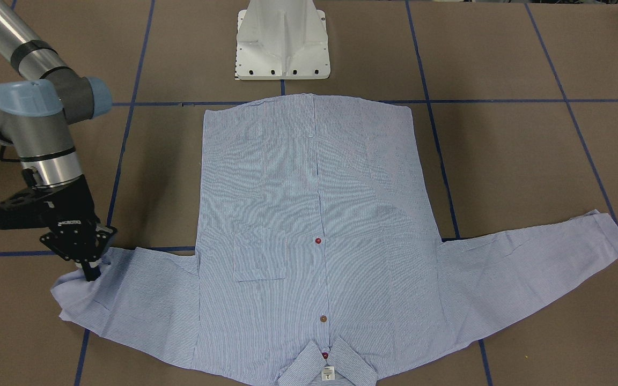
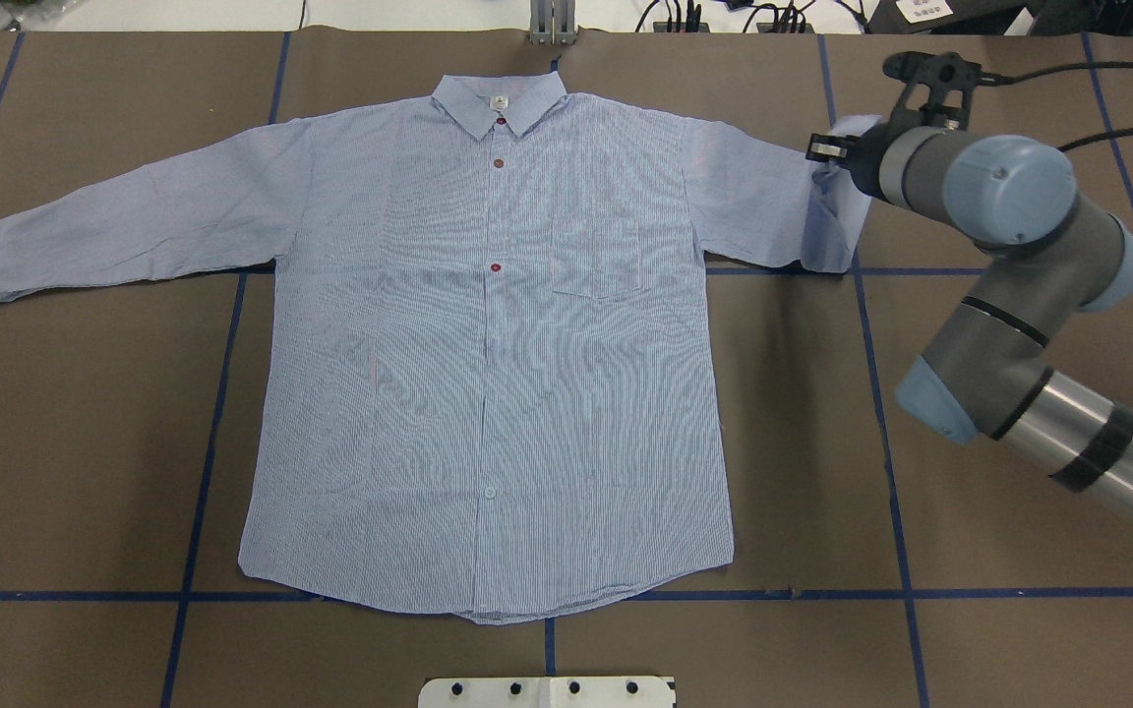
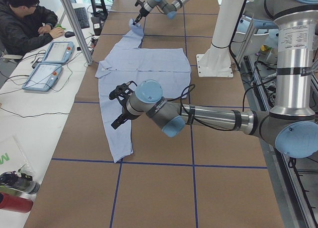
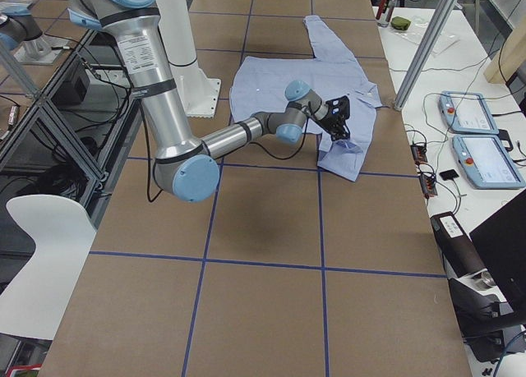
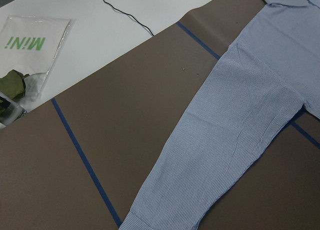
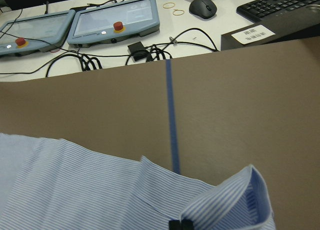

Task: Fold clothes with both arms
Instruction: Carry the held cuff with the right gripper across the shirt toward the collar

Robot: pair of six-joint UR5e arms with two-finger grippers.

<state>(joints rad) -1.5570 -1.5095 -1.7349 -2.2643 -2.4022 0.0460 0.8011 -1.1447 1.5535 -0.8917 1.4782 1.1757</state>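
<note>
The blue-and-white striped shirt (image 2: 488,344) lies flat and buttoned on the brown table, collar away from the robot base; it also shows in the front-facing view (image 1: 314,225). My right gripper (image 2: 822,149) (image 1: 90,271) is shut on the end of one sleeve, which is folded back and bunched (image 2: 837,211); the right wrist view shows its closed tips (image 6: 181,224) in the cloth. The other sleeve (image 2: 114,226) (image 5: 225,140) lies stretched out flat. My left gripper (image 3: 120,109) shows only in the exterior left view, above that sleeve; it is open.
The white pedestal base (image 1: 283,40) stands at the shirt's hem side. Beyond the collar side is a white bench with teach pendants (image 6: 115,22), cables, a plastic bag (image 5: 30,49), bottles (image 3: 15,188) and a seated operator (image 3: 25,24). Blue tape lines cross the table.
</note>
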